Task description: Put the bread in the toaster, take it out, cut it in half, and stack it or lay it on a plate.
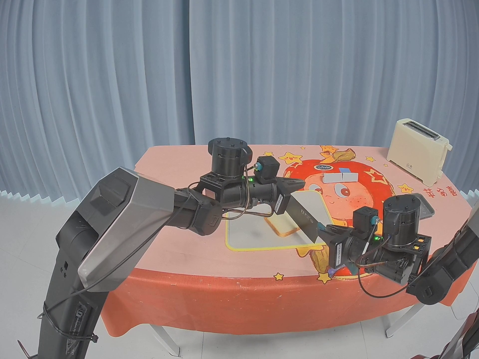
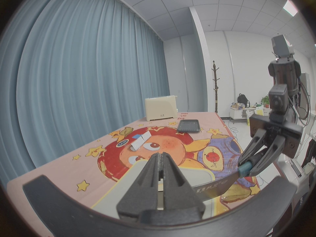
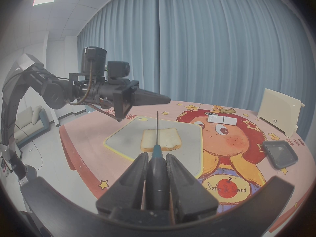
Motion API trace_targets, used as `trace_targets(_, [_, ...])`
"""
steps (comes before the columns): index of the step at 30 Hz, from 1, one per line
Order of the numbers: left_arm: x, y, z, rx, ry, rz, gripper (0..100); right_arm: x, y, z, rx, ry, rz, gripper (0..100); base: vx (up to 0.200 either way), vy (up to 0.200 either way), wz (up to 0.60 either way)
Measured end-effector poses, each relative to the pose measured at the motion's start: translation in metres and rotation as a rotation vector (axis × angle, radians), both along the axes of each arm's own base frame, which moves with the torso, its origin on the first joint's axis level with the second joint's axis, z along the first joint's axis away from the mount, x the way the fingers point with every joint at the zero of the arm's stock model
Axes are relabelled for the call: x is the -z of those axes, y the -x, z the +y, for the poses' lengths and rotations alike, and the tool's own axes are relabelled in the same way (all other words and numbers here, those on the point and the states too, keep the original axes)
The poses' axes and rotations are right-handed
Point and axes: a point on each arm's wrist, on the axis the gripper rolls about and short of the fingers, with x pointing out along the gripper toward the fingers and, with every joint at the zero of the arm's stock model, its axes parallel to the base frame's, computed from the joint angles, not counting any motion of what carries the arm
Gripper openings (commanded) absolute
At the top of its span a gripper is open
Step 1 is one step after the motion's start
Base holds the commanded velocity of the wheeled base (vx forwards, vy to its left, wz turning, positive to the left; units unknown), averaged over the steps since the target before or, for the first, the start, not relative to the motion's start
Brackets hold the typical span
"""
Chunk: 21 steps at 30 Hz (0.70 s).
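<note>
- The bread [image 3: 161,139] lies flat near the middle of the cutting board [image 3: 125,139], a whole pale slice with a tan crust, not yet cut
- The right jaws are clenched on the handle of a knife [image 1: 308,214], held above the board with its edge down and in line with the slice, likely for the halving cut
- The left jaws are pressed together on nothing, above the board's far edge, perhaps to steady the slice
- The toaster [image 1: 419,150] and the dark plate [image 1: 424,208] sit well apart from the board
</note>
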Motion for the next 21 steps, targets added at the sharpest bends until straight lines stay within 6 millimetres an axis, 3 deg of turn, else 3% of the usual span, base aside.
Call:
trace_targets(10, [-0.018, 0.001, 0.003, -0.014, 0.019, -0.031, 0, -0.008, -0.016, -0.009, 0.042, 0.025, 0.042, 0, 0.000, 0.000, 0.00])
trace_targets(21, [-0.021, 0.001, 0.005, -0.031, 0.017, -0.043, 0, -0.038, -0.035, -0.005, 0.008, 0.000, 0.045, 0, 0.000, 0.000, 0.00])
